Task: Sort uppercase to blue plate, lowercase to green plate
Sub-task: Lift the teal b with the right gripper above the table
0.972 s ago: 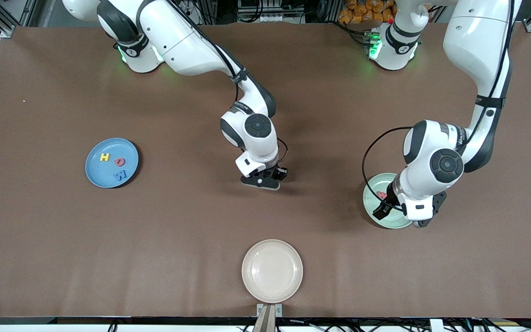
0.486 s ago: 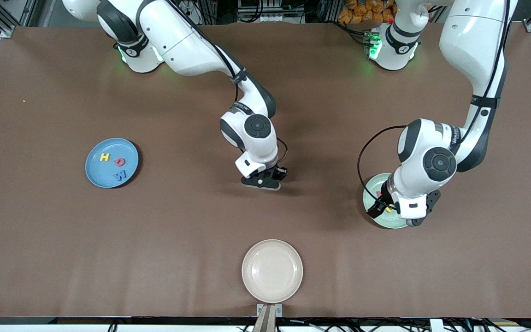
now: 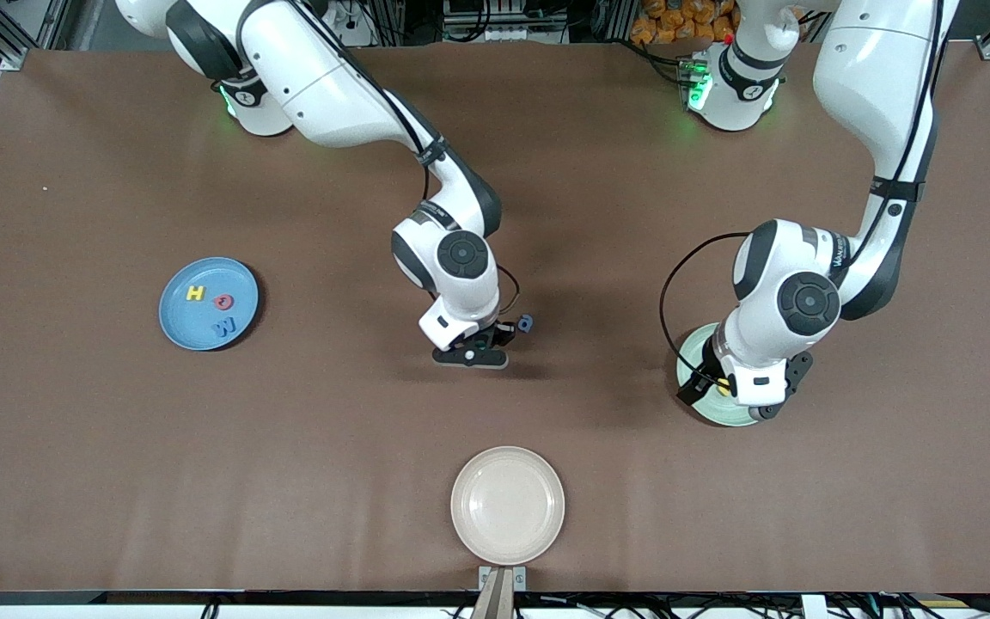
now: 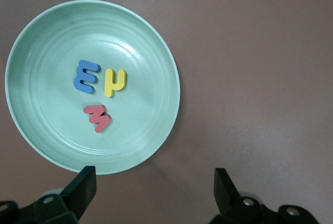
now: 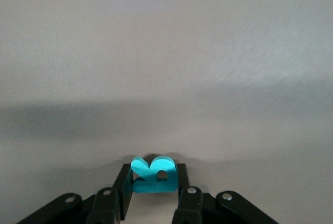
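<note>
Blue plate [image 3: 208, 303] toward right arm's end of counter [image 3: 82, 447], carrying yellow H [image 3: 195, 293], red Q [image 3: 224, 301], blue W [image 3: 223, 327]. Mid-counter: right pincer [image 5: 154, 178] clamped on teal letter [image 5: 152, 174], lifted above bare surface; small blue letter [image 3: 526, 323] lying just beside. Cream plate [image 3: 507, 505] nearest front camera. Green plate [image 4: 92, 86] toward left arm's end, holding blue letter [image 4: 85, 76], yellow letter [image 4: 115, 82], red letter [image 4: 98, 117]. Left pincer [image 4: 154, 185] above plate's edge, fingers spread wide, holding nothing.
</note>
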Robot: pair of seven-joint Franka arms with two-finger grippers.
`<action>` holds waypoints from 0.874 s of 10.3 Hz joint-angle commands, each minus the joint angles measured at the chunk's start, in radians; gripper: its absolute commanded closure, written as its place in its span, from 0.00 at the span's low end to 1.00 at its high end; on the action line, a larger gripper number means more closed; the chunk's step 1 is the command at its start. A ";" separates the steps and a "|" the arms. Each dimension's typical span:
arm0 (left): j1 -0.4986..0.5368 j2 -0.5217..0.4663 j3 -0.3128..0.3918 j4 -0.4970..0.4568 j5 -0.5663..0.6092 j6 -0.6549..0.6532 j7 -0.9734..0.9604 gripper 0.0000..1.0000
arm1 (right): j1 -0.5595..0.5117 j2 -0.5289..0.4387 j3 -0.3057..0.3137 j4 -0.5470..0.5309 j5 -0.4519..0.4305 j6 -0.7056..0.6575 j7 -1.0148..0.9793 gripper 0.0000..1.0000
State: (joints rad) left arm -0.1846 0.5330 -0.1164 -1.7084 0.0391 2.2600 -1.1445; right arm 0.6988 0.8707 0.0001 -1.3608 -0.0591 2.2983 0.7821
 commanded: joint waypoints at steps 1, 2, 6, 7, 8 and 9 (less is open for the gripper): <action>-0.024 0.001 0.003 0.010 -0.021 -0.016 -0.024 0.00 | -0.044 -0.071 0.008 -0.030 0.019 -0.069 -0.111 0.63; -0.023 0.002 0.003 0.009 -0.018 -0.016 -0.024 0.00 | -0.064 -0.094 0.008 -0.050 0.019 -0.088 -0.179 0.63; -0.065 0.009 0.003 0.021 -0.019 -0.016 -0.076 0.00 | -0.159 -0.205 0.008 -0.200 0.021 -0.088 -0.398 0.63; -0.067 0.009 0.003 0.023 -0.019 -0.016 -0.080 0.00 | -0.179 -0.238 0.008 -0.245 0.021 -0.088 -0.447 0.63; -0.082 0.018 0.003 0.026 -0.021 -0.016 -0.081 0.00 | -0.203 -0.271 0.008 -0.297 0.021 -0.086 -0.505 0.63; -0.107 0.022 0.004 0.029 -0.019 -0.016 -0.104 0.00 | -0.231 -0.301 0.009 -0.341 0.021 -0.088 -0.567 0.63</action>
State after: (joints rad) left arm -0.2612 0.5406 -0.1185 -1.7030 0.0391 2.2581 -1.2219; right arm 0.5052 0.6637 -0.0031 -1.5789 -0.0535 2.2047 0.2951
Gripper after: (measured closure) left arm 0.000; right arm 0.617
